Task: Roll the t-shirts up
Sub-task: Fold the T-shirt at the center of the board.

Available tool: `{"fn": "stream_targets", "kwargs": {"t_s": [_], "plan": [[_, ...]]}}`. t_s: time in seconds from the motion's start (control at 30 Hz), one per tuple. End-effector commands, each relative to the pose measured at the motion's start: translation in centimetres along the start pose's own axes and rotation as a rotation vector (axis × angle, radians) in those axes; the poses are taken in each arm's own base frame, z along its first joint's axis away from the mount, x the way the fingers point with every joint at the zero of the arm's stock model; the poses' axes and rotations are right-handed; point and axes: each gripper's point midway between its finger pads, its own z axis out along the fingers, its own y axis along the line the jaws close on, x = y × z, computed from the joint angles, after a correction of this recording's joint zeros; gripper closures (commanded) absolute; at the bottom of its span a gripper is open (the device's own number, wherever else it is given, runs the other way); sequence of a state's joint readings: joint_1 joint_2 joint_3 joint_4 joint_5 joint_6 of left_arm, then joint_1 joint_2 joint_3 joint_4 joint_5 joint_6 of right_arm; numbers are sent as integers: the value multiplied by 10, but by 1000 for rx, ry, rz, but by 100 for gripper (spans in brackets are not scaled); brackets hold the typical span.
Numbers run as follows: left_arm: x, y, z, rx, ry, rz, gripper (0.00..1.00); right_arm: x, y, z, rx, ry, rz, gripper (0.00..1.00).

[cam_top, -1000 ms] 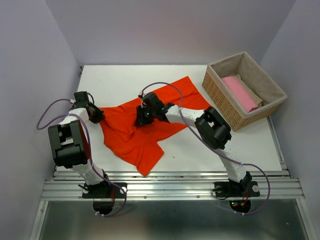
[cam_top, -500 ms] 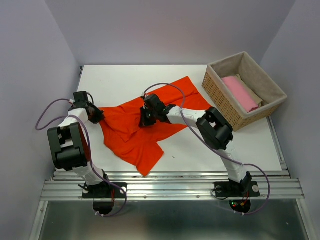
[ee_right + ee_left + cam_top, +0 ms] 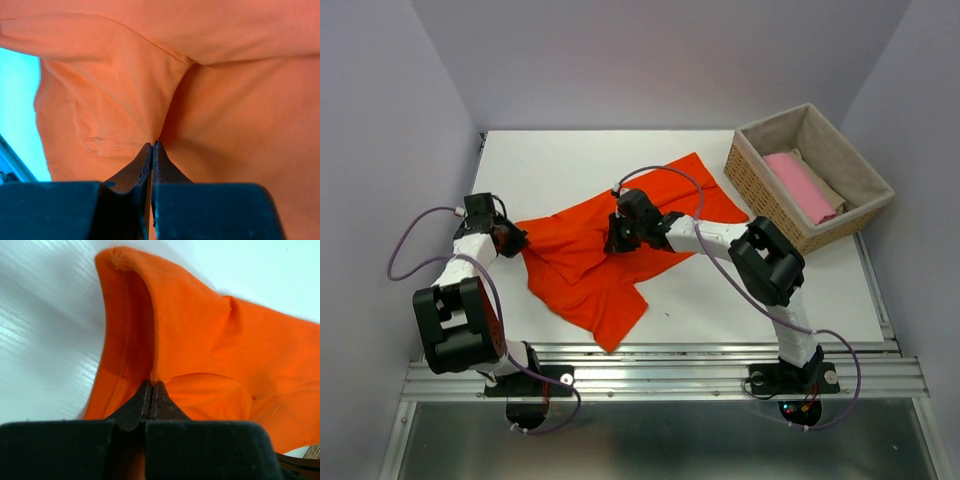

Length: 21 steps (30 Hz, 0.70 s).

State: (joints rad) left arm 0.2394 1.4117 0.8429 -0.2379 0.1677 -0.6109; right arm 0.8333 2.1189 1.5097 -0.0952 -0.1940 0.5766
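Observation:
A bright orange-red t-shirt (image 3: 590, 262) lies crumpled across the middle of the white table (image 3: 560, 165). At the shirt's left edge my left gripper (image 3: 510, 238) is shut on a hemmed fold of the cloth (image 3: 150, 330), which rises from the pinched tips. Near the shirt's centre my right gripper (image 3: 616, 242) is shut on a pinch of the orange fabric (image 3: 165, 95), with creases running out from its tips. A pale pink t-shirt (image 3: 802, 187) and a beige one (image 3: 828, 190) lie in the basket.
A wicker basket (image 3: 760, 190) with a beige liner stands at the table's back right. Grey walls close in the left, back and right sides. The metal rail (image 3: 660, 375) with both arm bases runs along the near edge.
The right gripper has closed on the shirt's middle and drawn slightly right. The left gripper has raised its edge a little.

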Motion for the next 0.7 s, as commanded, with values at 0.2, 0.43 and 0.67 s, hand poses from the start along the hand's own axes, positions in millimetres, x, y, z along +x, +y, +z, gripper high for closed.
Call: {"fn": "stream_targets", "kwargs": {"t_s": [0.2,0.43,0.67], "plan": [[25,24,-8,-54,12,-58,100,-4,2,-11,18,-56,-7,99],[32,31,-13,-64,-1,-94,100,6,-10,-7,54,-40,-13,99],[34,21,-31,-20,7,-91,48,-5,-27,-15,108,-61,-25,62]]}}
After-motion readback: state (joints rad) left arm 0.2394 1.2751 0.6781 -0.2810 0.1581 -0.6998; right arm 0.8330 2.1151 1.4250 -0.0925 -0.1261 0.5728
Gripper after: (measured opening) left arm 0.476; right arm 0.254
